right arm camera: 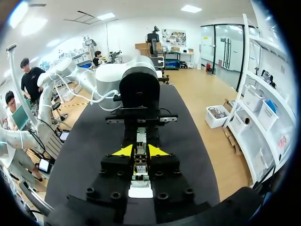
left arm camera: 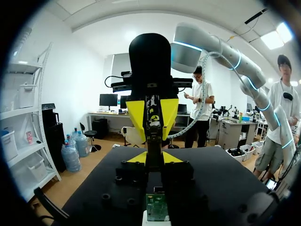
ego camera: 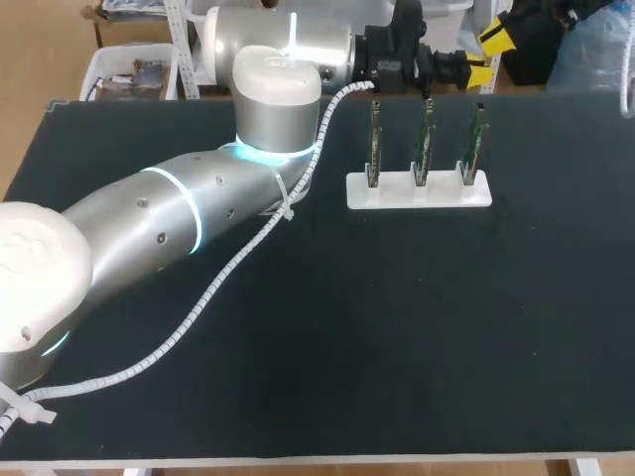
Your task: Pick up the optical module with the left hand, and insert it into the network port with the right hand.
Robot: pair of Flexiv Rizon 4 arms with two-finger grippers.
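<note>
Head cam: both tools hang just past the far side of the white rack (ego camera: 395, 190), over its right half, right at the frame's top, so the meet-up is half cut off. My left gripper (ego camera: 462, 67) is a black lump with yellow fingers and I can't tell if it's gripping. The right gripper (ego camera: 488, 58) shows little besides its yellow tips.

Left wrist: those tips stand narrow, pinching the optical module (left arm camera: 153, 115). It's a slim pale strip with dark print.

Right wrist: looks like the same strip, silvery here, with its far end hidden against the left tool's black body.
</note>
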